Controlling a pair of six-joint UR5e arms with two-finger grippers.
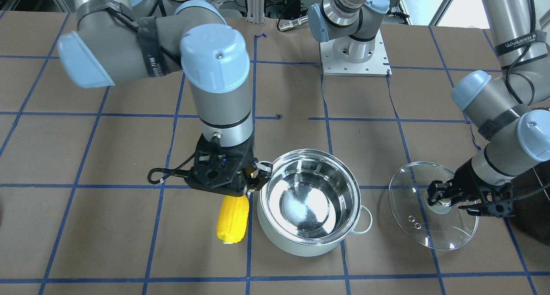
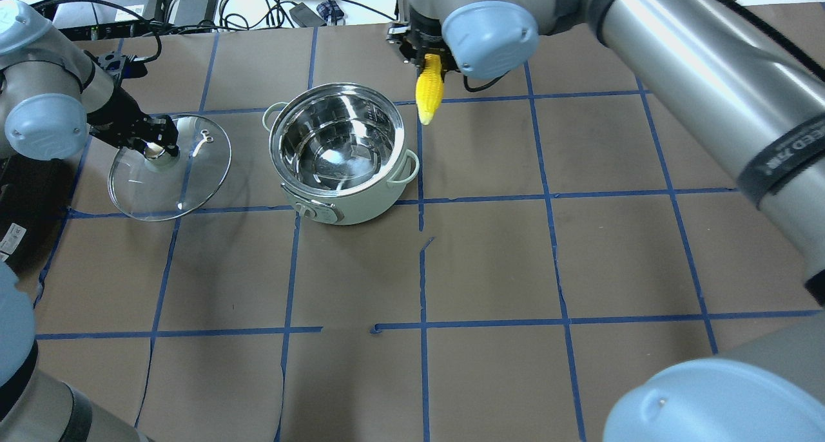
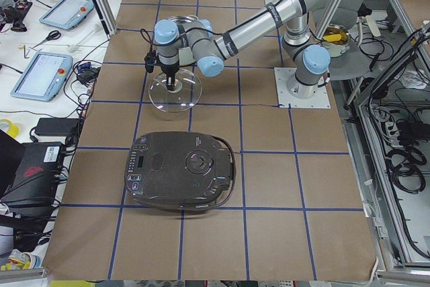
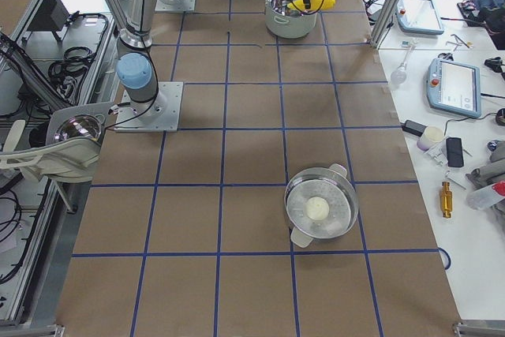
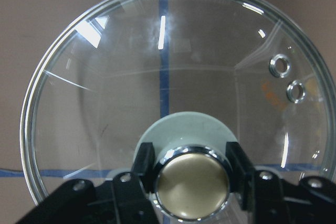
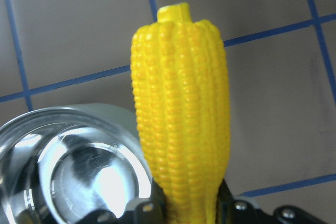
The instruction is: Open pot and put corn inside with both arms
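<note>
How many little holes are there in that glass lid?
2. One hole sits near the rim of the glass lid; the second hole is right beside it. None seem hidden.

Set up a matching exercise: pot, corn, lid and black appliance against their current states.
1. pot
2. corn
3. lid
4. black appliance

A. gripped by its knob in the left tool
B. closed, in neither tool
C. uncovered, nothing inside
D. hanging from the right tool, outside the pot

Pairs: 1-C, 2-D, 3-A, 4-B.
</note>
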